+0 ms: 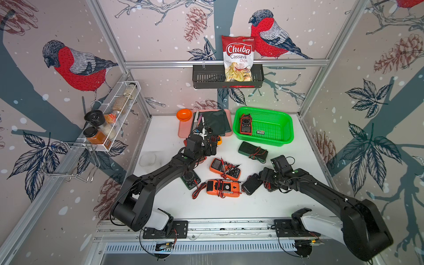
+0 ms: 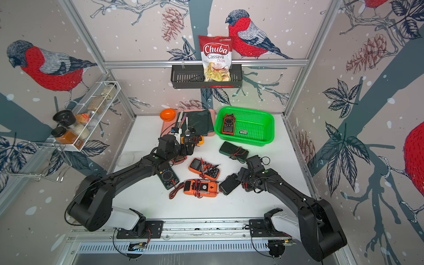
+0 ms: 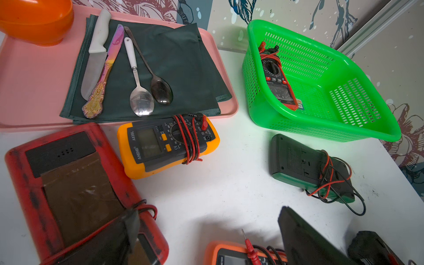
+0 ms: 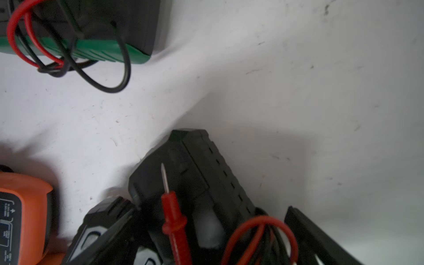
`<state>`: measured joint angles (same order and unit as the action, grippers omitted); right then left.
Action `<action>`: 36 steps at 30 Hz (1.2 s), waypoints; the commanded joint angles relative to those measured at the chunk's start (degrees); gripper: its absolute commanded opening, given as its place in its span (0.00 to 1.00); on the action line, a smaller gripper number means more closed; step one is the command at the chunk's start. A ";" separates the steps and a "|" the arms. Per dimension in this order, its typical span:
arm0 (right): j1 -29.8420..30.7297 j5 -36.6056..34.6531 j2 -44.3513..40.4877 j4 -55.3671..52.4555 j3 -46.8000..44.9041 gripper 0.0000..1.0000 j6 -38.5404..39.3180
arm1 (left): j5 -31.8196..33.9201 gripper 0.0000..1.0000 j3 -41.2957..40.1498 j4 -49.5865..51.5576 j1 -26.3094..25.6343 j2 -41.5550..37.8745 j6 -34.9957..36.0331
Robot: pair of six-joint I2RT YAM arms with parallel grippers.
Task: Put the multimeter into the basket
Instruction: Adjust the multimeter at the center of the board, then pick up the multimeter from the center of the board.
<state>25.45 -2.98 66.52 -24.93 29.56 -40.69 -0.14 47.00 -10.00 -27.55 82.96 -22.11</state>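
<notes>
A red multimeter (image 1: pixel 246 124) lies inside the basket (image 1: pixel 275 141), at its left end. Other multimeters (image 1: pixel 223 188) lie on the tabletop (image 1: pixel 229 206) in front of the basket. The left claw (image 3: pixel 208 214) hangs there, jaws apart. The right claw (image 4: pixel 204 206), further from the basket, stands spread wide astride a black multimeter (image 4: pixel 195 165) wound with red lead, whether touching I cannot tell

Both top views look down from high at the front over the whole desk (image 1: pixel 252 206), almost identical. The left wrist view looks low across it toward the basket (image 3: pixel 321 128). The right wrist view sits very near the desk. Both wrist views share the green multimeter (image 4: pixel 91 49).
</notes>
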 commanded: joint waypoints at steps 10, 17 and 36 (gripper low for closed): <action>-4.29 -7.20 7.19 -0.65 0.37 1.00 -1.91 | -0.08 0.98 1.03 -1.34 0.14 0.97 0.36; -6.82 -5.46 5.55 -1.28 0.86 0.96 -0.19 | 0.14 0.98 1.14 -1.40 0.14 1.68 0.36; -5.66 -4.01 -0.84 0.19 2.52 0.12 -0.23 | 0.69 0.98 1.91 -1.07 0.18 2.61 -0.03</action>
<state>19.53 -6.09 65.84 -21.04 30.87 -41.89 0.08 48.42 -10.00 -27.55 85.49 -22.17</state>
